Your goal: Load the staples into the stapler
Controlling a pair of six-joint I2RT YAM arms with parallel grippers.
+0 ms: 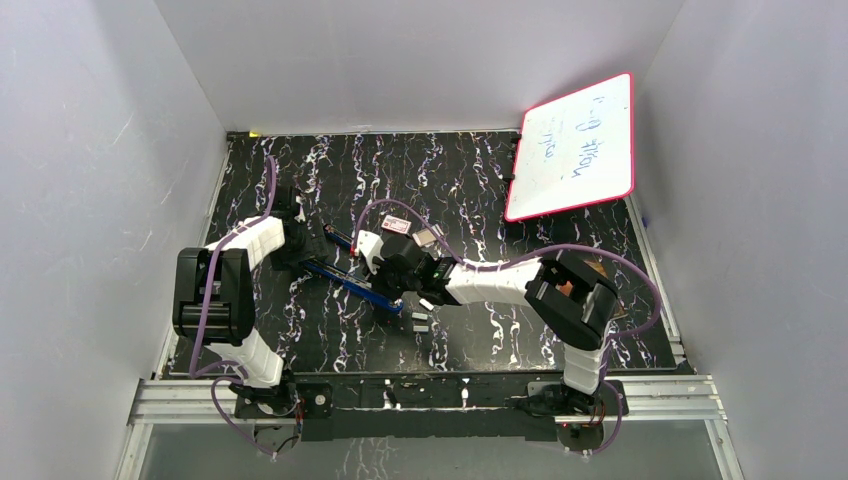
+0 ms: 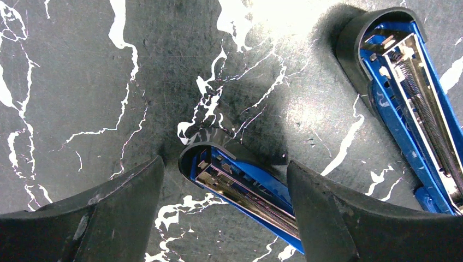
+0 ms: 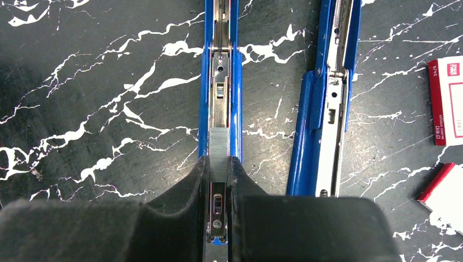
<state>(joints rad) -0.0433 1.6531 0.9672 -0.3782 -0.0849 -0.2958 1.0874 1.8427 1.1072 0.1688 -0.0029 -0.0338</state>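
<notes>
The right arm [image 1: 500,280] comes up from its base and stretches leftward, low across the tabletop [image 1: 520,190]. Its wrist is tipped down so the right tool [image 3: 219,164] stands over the open blue stapler [image 3: 236,82]. That tool's jaws are drawn narrow and pinch the near end of the staples [image 3: 219,143], a short silvery ribbed strip. The strip lies along the stapler's metal channel, in line with it.

The left arm [image 1: 250,240] is folded at the elbow, with its forearm running toward the middle. The left tool [image 2: 225,164] hangs with its jaws wide, one on either side of the stapler's rounded black end. One finger stands clear of it. The other overlaps the blue side in the wrist view, and I cannot tell whether it touches.

A second stapler [image 3: 327,109], also blue and open, lies just beside the first and nearly parallel to it. A red-and-white box [image 3: 449,101] sits past that one, apart from both.

The tabletop is black with white marble-like veins. Plain pale walls [image 1: 100,150] close it in on three sides. A red-framed whiteboard [image 1: 575,145] with handwriting on it leans in the far right corner.
</notes>
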